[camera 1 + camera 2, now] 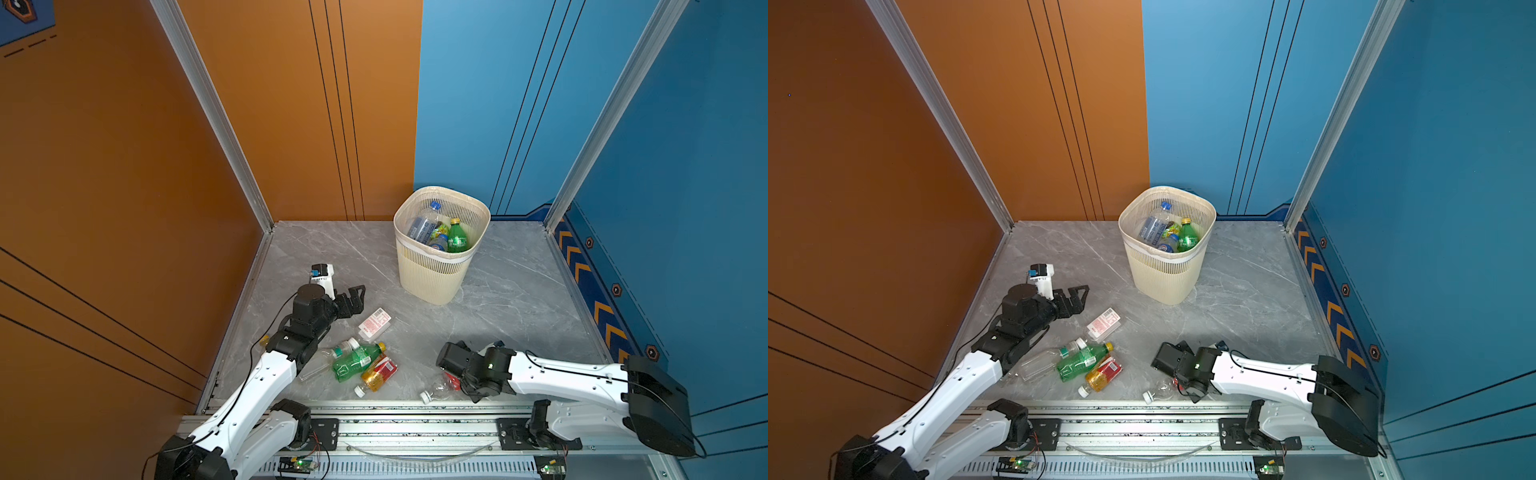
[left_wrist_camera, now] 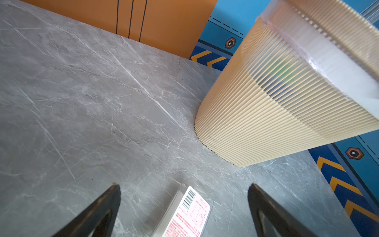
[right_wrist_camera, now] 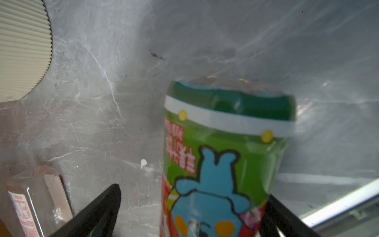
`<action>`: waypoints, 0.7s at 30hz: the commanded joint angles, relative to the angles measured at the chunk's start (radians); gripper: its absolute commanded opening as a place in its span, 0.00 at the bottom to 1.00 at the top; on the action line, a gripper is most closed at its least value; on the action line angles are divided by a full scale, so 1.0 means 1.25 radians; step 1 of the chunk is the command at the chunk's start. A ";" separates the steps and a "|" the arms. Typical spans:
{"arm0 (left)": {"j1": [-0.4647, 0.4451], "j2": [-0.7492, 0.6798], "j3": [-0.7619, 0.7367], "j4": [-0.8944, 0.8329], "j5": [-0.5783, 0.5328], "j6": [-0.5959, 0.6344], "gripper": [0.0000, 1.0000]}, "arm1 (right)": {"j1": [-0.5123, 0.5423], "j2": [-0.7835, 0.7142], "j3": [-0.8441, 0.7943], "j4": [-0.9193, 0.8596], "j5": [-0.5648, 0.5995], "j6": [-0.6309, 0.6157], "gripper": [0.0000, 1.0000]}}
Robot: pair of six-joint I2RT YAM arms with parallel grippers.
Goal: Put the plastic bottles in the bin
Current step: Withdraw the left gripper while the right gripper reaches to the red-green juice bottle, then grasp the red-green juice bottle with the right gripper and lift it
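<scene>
Cartoon-label bottle [image 3: 223, 156]: glossy green film sleeve, smooth round body, apparently lying on table between fingers of right gripper [image 3: 192, 191]. Jaws apart, one finger seemingly against it, other clear, nothing clamped.
Risk: uneven closing rolls slick cylinder away, or thin wall buckles.
Left gripper [image 2: 184, 185] spread wide over flat clear bottle [image 2: 188, 211] with red-white label. Low profile may slip.
Several bottles [image 1: 436, 232] inside bin [image 1: 432, 282], ribbed cream plastic, well apart.
Loose cluster [image 1: 357, 361] on marble-look table [image 1: 519, 291].
</scene>
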 commanded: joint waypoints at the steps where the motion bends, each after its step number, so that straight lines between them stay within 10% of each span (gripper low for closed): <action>1: 0.009 0.004 0.003 -0.008 0.016 -0.009 0.98 | -0.021 0.054 0.033 0.085 -0.010 -0.068 0.94; 9: 0.020 0.011 0.011 -0.028 0.016 -0.014 0.97 | -0.066 0.169 0.070 0.173 -0.048 -0.142 0.64; 21: 0.029 0.022 0.014 -0.047 0.015 -0.019 0.98 | -0.134 0.152 0.122 0.137 -0.006 -0.303 0.47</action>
